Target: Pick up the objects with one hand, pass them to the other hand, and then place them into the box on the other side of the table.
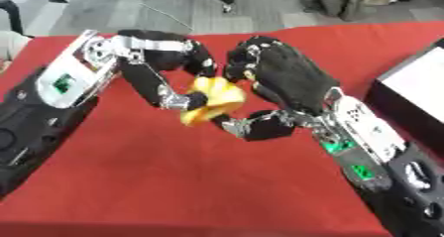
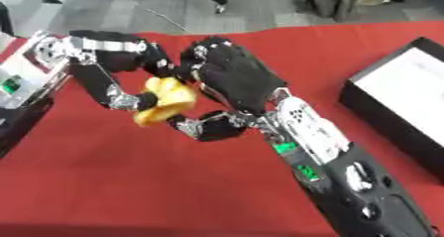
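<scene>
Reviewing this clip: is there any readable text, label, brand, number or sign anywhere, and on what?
None readable.
Green patches on the left forearm and right forearm: no characters can be made out.
White top of the box: blank as far as it shows.
Yellow object between the two hands: no print visible.

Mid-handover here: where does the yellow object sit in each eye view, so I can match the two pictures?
Left eye view: the yellow curved object sits just left of centre, between the left hand and right hand.
Right eye view: the same object lies further left, left of centre.
Shared landmark: the black box with a white inside at the right edge.
</scene>
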Robot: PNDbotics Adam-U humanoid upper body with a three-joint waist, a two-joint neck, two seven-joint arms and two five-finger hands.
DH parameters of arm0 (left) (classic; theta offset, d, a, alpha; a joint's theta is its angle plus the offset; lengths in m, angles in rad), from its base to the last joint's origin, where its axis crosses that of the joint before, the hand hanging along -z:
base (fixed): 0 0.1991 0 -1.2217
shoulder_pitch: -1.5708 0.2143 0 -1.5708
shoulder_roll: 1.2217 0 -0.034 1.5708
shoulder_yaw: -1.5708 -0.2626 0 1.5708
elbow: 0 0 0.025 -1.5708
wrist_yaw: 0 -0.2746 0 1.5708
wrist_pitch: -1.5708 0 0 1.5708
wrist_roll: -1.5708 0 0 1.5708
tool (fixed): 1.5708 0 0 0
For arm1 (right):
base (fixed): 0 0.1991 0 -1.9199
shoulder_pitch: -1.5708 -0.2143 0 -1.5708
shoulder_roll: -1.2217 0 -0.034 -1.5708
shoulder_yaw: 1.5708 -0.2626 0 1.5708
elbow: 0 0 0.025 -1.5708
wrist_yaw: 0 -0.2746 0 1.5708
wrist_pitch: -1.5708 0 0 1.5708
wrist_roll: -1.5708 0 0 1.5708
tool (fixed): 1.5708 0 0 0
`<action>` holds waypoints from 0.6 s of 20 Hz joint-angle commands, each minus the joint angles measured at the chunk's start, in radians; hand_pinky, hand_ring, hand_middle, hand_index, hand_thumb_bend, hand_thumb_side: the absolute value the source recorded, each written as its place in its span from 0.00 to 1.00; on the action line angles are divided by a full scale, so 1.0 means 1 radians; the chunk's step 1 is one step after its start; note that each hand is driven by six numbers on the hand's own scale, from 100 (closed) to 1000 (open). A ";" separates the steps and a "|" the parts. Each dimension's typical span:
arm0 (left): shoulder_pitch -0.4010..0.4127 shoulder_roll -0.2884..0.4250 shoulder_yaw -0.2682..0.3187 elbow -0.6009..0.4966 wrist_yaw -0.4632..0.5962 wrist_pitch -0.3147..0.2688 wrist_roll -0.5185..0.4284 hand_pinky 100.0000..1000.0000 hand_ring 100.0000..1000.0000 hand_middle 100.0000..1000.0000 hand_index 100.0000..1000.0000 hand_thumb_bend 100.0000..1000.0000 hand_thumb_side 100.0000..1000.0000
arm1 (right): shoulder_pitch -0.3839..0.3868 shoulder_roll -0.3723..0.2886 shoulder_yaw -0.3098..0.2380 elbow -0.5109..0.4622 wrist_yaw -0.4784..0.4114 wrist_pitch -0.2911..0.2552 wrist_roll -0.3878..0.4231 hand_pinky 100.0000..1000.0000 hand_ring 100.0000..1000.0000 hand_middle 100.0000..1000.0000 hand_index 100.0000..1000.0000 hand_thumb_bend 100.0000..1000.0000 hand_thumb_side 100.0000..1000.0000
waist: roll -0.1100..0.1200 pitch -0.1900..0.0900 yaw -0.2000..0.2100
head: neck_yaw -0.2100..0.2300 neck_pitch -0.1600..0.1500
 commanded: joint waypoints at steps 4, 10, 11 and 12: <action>-0.015 0.017 0.008 -0.013 -0.001 -0.005 0.001 0.64 0.44 0.37 0.51 0.00 0.13 | -0.006 0.003 -0.016 0.014 0.061 0.011 0.103 0.74 0.74 0.64 0.86 0.69 0.37 | 0.000 -0.013 -0.001 | 0.004 -0.003; -0.015 0.018 0.008 -0.017 0.000 -0.004 0.001 0.64 0.44 0.37 0.51 0.00 0.13 | -0.002 0.005 -0.021 0.015 0.073 0.019 0.129 0.74 0.74 0.64 0.87 0.70 0.38 | 0.000 -0.013 -0.001 | 0.005 -0.003; -0.013 0.022 0.010 -0.017 0.000 -0.005 0.001 0.64 0.44 0.37 0.51 0.00 0.13 | 0.004 0.002 -0.026 0.021 0.077 0.022 0.127 0.72 0.74 0.63 0.88 0.76 0.38 | 0.001 -0.012 -0.005 | 0.012 -0.003; -0.008 0.029 0.014 -0.019 0.000 -0.007 0.001 0.64 0.44 0.37 0.51 0.00 0.13 | 0.020 0.003 -0.043 0.036 0.087 0.033 0.118 0.71 0.73 0.62 0.87 0.77 0.38 | 0.002 -0.013 -0.009 | 0.017 -0.003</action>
